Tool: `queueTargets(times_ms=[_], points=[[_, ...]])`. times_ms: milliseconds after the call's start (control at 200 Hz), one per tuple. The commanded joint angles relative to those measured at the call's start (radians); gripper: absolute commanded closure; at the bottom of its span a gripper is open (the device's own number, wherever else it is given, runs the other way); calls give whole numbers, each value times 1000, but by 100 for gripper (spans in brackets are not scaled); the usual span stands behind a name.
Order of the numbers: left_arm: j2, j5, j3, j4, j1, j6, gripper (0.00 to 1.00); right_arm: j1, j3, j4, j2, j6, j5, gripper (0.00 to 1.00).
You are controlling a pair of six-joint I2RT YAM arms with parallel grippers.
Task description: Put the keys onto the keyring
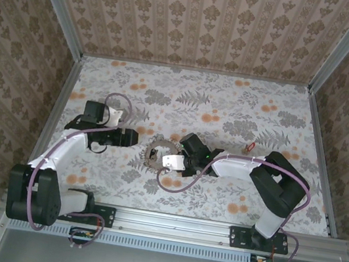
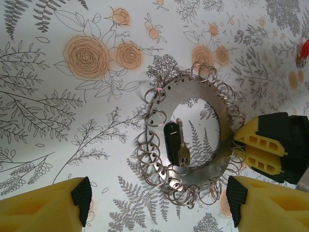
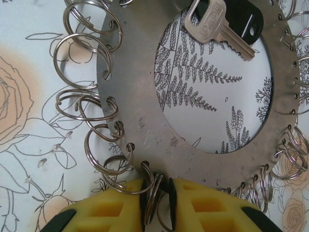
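Observation:
A flat metal ring plate [image 1: 156, 143] [image 2: 164, 104] [image 3: 140, 96] lies on the floral table, its rim strung with many small split keyrings [image 2: 149, 145] [image 3: 79, 55]. One key [image 2: 183, 154] [image 3: 217, 26] with a black fob [image 2: 171, 140] [image 3: 244, 17] lies in the plate's hollow centre; whether it is threaded I cannot tell. My right gripper [image 1: 171, 162] [image 3: 158, 203] is part open around keyrings [image 3: 154, 191] at the plate's edge, and its yellow fingers [image 2: 263, 147] show beside the plate. My left gripper [image 1: 135, 138] [image 2: 159, 200] stands open just short of the plate, holding nothing.
A small red piece [image 1: 248, 147] [image 2: 303, 50] lies apart on the table to the right. Patterned walls enclose the table on three sides. A purple cable [image 1: 176, 184] loops below the right wrist.

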Motion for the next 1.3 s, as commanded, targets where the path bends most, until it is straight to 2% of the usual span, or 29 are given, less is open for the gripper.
queueTargets(times_ms=[0,265,420,575,710,830,940,1135,1245,1295], points=[[-4,-6,45,-27,-21,16,23,-16,-29,5,-6,32,41,76],[15,-28,71,-31,-55,28,23,-33,-16,-6,0,61,31,83],[12,-19,73,-34,-69,57,23,-41,-26,17,-13,75,29,83],[-10,9,68,2,-74,69,23,-44,-39,31,-32,78,8,89],[-83,55,12,135,-69,46,22,-44,-38,22,-42,77,-16,91],[-175,87,-45,238,-8,9,22,-46,-38,29,-52,95,-21,98],[-232,124,-52,277,23,39,23,-50,-46,62,-80,143,-43,100],[-273,227,-30,408,-17,48,23,-71,-90,175,-159,324,-131,100],[-322,313,-91,625,7,-77,23,-88,-129,288,-197,438,-166,100],[-332,362,-86,650,14,-66,23,-96,-148,346,-219,494,-190,100]])
